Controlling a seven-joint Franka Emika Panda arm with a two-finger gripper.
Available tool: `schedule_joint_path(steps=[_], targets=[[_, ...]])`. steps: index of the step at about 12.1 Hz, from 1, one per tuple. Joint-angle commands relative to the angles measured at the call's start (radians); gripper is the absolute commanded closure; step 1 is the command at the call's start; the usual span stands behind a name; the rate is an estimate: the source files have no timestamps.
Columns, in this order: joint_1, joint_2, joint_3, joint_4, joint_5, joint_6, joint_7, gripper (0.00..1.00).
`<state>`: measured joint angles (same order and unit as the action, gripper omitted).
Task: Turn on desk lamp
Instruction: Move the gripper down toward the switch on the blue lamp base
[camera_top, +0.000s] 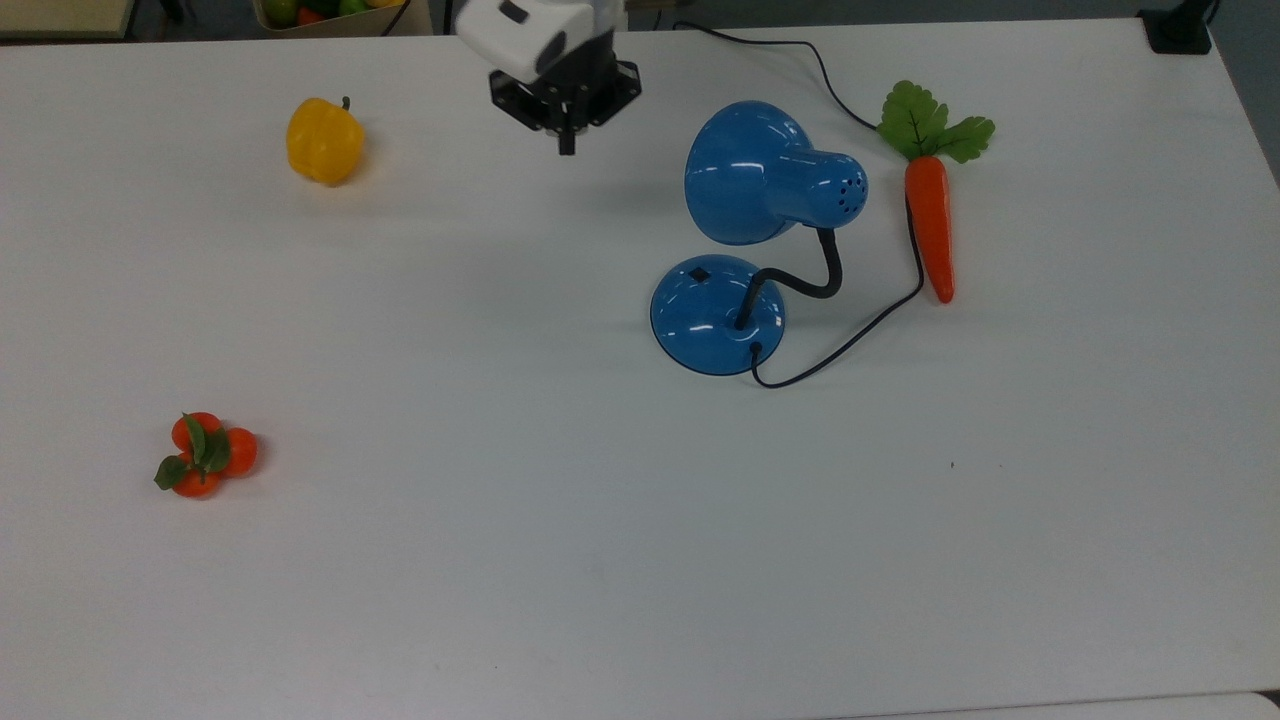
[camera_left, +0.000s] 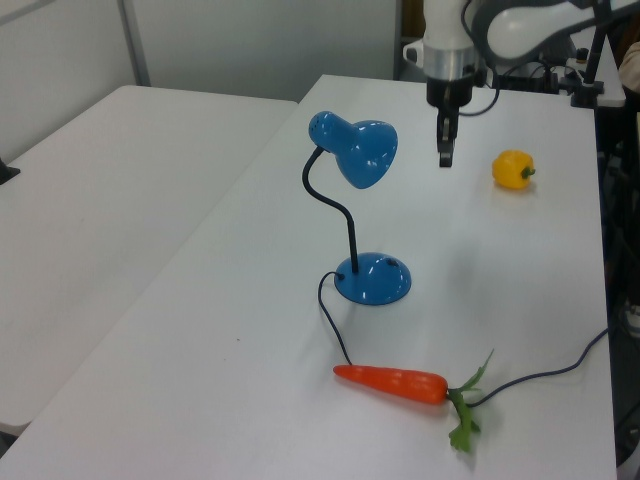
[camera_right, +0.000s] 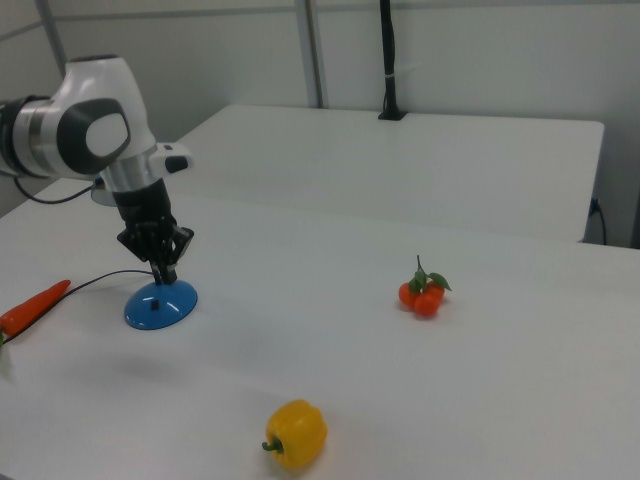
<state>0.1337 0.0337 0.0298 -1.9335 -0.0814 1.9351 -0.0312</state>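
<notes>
In the top view, the Franka arm reaches in from the top edge of the white table, its white wrist tilted and the black gripper pointing down at the tabletop. The fingers appear pressed together into one thin dark tip and grip nothing. The gripper hangs between the yellow bell pepper, on the top view's left, and the desk lamp, on the top view's right, apart from both. The lamp's blue dome shade overhangs the round blue base, which carries a small black switch on its upper left part. A black bendy neck curls from base to shade, and a black cord loops out from the base past the toy carrot toward the table's far edge. A cluster of small tomatoes sits well apart at the lower left.

In the left view, the arm stands upright, wrist vertical, with the gripper held above the table just to the right of the shade and level with it. The pepper lies further right; the carrot lies in the foreground near the base.

In the right view, the arm bends down from the right view's left edge, and the gripper hangs directly in front of the blue base, hiding the lamp's upper part. The fingertips meet at a point.
</notes>
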Motion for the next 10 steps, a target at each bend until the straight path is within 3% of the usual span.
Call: schedule_joint_path(steps=[1,7,10], targets=[[0.053,0.032,-0.008,-0.051,0.002,0.114,-0.009,1.00],[0.115,0.143,-0.007,-0.061,-0.005,0.287,-0.009,1.00],[0.122,0.141,-0.002,-0.131,-0.005,0.410,-0.070,1.00]])
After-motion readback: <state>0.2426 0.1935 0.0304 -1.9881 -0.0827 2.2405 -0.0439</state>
